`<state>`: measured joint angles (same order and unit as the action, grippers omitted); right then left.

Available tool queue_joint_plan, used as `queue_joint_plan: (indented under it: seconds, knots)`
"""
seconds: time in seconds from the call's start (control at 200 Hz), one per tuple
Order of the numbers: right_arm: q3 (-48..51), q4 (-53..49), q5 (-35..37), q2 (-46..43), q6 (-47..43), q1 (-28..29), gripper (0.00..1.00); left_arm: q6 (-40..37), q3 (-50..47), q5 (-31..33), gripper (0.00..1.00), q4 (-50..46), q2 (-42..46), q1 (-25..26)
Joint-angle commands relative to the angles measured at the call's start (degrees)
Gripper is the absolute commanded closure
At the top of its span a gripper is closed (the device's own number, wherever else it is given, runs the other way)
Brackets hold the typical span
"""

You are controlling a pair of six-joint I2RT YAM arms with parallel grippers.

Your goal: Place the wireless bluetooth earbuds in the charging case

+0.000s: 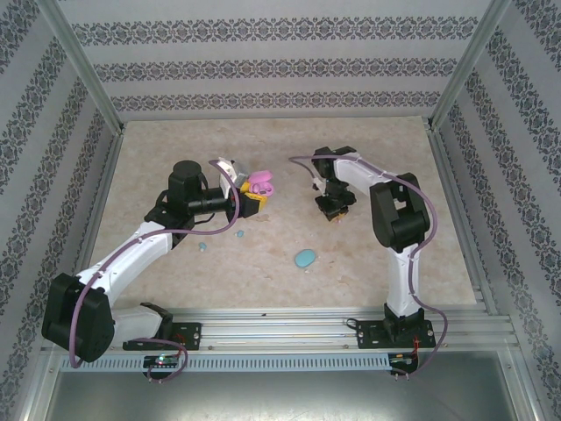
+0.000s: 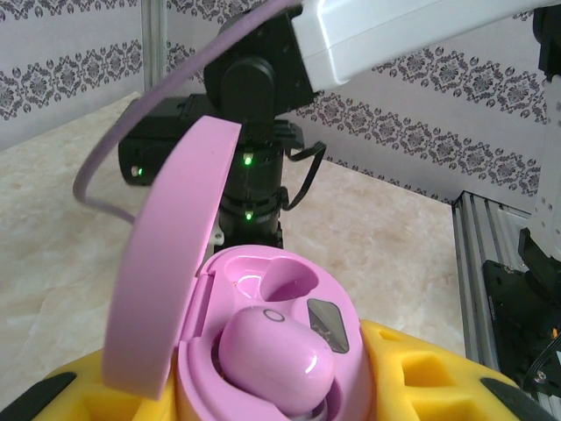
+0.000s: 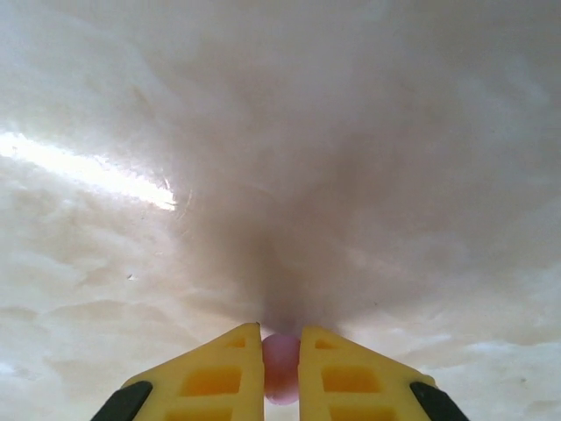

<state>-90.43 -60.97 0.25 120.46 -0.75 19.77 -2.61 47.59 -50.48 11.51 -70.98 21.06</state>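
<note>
The left tool (image 1: 252, 202) is clamped on the pink charging case (image 2: 237, 263) and holds it up off the counter (image 1: 263, 294). The lid (image 2: 166, 263) is swung open to one side and the wells face upward. This pose looks chosen to steady the case and leave its mouth clear for an approach from above. One pink earbud (image 2: 276, 355) sits in the well nearest the wrist camera. The well beyond it (image 2: 285, 281) is empty.

The right tool (image 3: 280, 338) is well to the right of the pink case and low against the counter. Its yellow fingers (image 3: 219, 377) are together on a second pink earbud (image 3: 281, 373), pinched at the very tips. Such a shallow pinch probably leaves enough of the bud free to settle into the empty well, though a small, rounded piece could twist or slip. The next move likely calls for a lift and a careful carry across to the case.

A light-blue case (image 1: 305, 259) lies on the counter, nearer the arm bases than the pink case. Two light-blue earbuds (image 1: 240, 234) lie loose, also on the base side of the pink case, apparently left for later.
</note>
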Motion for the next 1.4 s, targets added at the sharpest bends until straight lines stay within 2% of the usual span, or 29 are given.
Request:
queue_joint_plan:
  seconds: [0.0,0.3,0.46,0.605,1.059,1.394]
  knots:
    - [1.4,0.6,-9.1,-7.7,4.0,-2.6,0.91,-0.1,1.7,-0.4,0.74,2.1,1.2,0.9]
    - [2.4,2.3,-27.1,-25.0,10.9,-2.6,0.93,4.4,0.2,-3.1,0.74,12.7,-0.5,0.8]
    - [1.7,6.0,-35.9,-33.3,14.2,-0.1,0.93,4.8,1.7,-4.1,0.74,12.4,-1.5,0.8]
    - [0.3,10.4,-41.5,-37.4,17.1,3.4,0.93,4.3,2.8,-4.5,0.74,10.9,-1.9,0.9]
    - [-4.7,14.4,-46.2,-37.7,16.4,10.1,0.93,2.4,6.0,-7.9,0.74,4.4,-2.9,0.8]
    - [-8.3,13.8,-46.4,-33.7,15.4,11.1,0.93,2.4,6.8,-9.7,0.74,3.5,-3.4,0.9]
